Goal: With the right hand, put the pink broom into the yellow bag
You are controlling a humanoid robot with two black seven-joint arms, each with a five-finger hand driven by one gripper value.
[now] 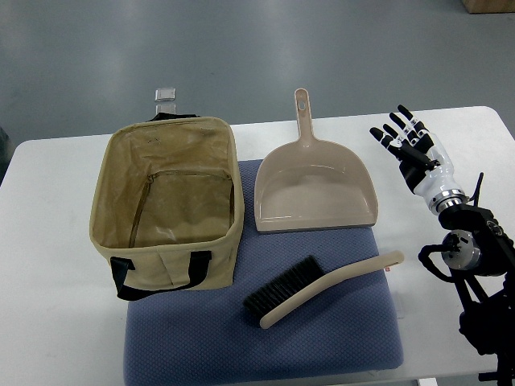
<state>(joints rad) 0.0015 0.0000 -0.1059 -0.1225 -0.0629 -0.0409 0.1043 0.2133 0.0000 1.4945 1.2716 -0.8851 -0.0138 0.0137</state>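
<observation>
Broom (322, 285), black-bristled, curved handle, beside boxy fabric bag (165, 201)

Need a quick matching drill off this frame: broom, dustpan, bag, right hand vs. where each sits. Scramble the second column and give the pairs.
1. broom
2. dustpan
3. bag
4. right hand

A. left part of the table, open and empty
B. right side, fingers spread, holding nothing
C. front of the blue mat, lying flat
D. back of the mat, handle pointing away

Pairs: 1-C, 2-D, 3-A, 4-B
</observation>
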